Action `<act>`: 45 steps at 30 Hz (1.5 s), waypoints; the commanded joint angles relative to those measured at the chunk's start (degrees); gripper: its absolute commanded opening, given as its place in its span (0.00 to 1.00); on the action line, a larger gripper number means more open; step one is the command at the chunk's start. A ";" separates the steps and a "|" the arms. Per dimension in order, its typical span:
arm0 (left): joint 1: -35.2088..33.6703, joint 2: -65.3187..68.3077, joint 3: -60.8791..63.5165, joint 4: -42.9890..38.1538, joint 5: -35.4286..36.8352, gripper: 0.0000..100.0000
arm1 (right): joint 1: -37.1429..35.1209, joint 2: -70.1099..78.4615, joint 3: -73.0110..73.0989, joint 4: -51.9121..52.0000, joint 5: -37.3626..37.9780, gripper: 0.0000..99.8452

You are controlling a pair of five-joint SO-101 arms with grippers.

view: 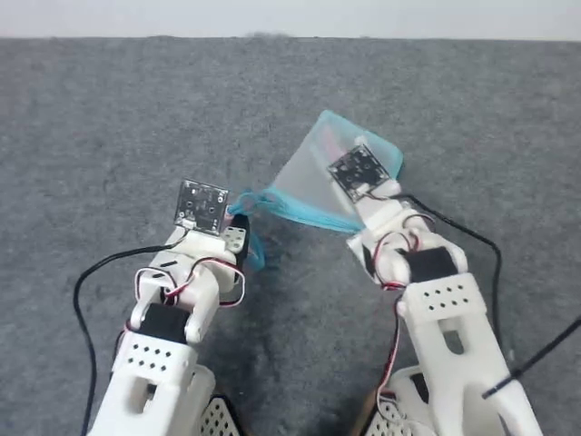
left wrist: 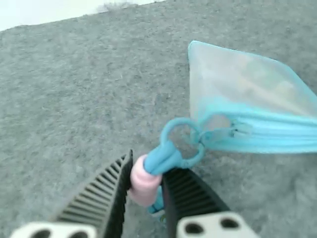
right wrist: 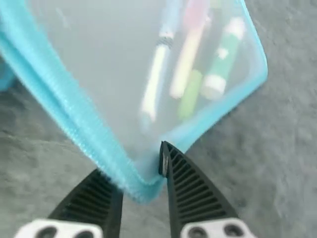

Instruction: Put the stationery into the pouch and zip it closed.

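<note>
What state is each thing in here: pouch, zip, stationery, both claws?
pouch, held up between the two claws
zip, shut along the stretch that shows
pull, pinched in the left claw
stationery, inside the pouch
left claw, shut on the pull
right claw, shut on a corner of the pouch

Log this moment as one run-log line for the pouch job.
left end effector: shut on zipper pull | right end effector: shut on pouch corner | pens: inside pouch
</note>
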 commanded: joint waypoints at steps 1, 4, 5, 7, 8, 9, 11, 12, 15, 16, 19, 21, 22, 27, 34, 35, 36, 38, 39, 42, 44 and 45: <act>-1.58 -2.02 -1.89 -2.29 0.70 0.01 | 7.78 0.48 2.81 -2.51 3.34 0.01; -1.49 -2.02 -1.89 -2.29 0.70 0.01 | 11.56 0.48 5.10 -5.23 5.19 0.01; -1.49 -2.02 -1.89 -2.29 0.70 0.01 | 12.53 0.48 5.63 -6.29 5.36 0.01; -1.49 -2.02 -1.89 -2.29 0.70 0.01 | 14.11 0.57 6.24 -7.43 5.54 0.01; -1.49 -2.02 -1.89 -2.29 0.70 0.01 | 14.64 0.57 6.33 -7.43 5.54 0.01; -1.49 -2.02 -1.89 -2.29 0.70 0.01 | 15.08 0.57 6.33 -7.43 5.63 0.01; -1.32 -2.02 -1.80 -2.29 0.70 0.01 | 15.69 0.57 6.33 -7.43 5.89 0.01; -1.05 -2.02 -1.71 -2.20 0.70 0.01 | 15.69 0.57 6.33 -7.34 5.80 0.01; -0.97 -2.02 -1.71 -2.20 0.70 0.01 | 15.16 0.40 6.42 -6.73 3.52 0.01; -0.88 -2.02 -1.71 -2.20 0.62 0.01 | 15.16 -0.04 6.42 -6.29 2.37 0.01; 0.35 -2.02 -1.71 -2.11 0.44 0.02 | 15.16 -0.13 5.98 -4.00 0.44 0.01; 2.55 -2.02 -1.80 -0.26 0.44 0.05 | 15.08 -0.13 5.63 -1.27 0.53 0.01; 3.87 -2.02 -1.98 0.70 0.44 0.08 | 15.08 -0.13 5.10 0.40 0.53 0.02; 8.00 -2.02 -1.98 2.46 0.35 0.19 | 15.16 -0.13 2.11 9.71 0.70 0.17; 10.73 -2.02 -2.07 5.10 0.35 0.20 | 15.08 -0.22 0.44 11.47 2.55 0.25; 11.16 -2.02 -2.07 5.10 0.35 0.20 | 14.99 -0.22 -0.26 12.09 2.46 0.25; 11.43 -2.02 -2.07 5.10 0.35 0.20 | 14.64 -0.22 -1.14 12.97 2.37 0.25; 12.13 -2.02 -2.07 5.10 0.18 0.21 | 12.88 -0.22 -3.25 15.43 0.44 0.25; 12.57 -2.02 -2.07 5.10 -0.70 0.22 | 11.82 -0.22 -4.31 16.66 -0.35 0.25; 13.80 -2.02 -2.07 5.71 -2.37 0.31 | 8.04 -0.22 -6.15 18.51 -2.02 0.25; 13.89 -2.02 -2.15 6.24 -2.37 0.35 | 6.99 -0.22 -6.42 18.59 -2.55 0.25; 13.54 -2.02 -2.15 6.15 -2.37 0.36 | 6.81 -0.22 -6.51 18.59 -2.73 0.25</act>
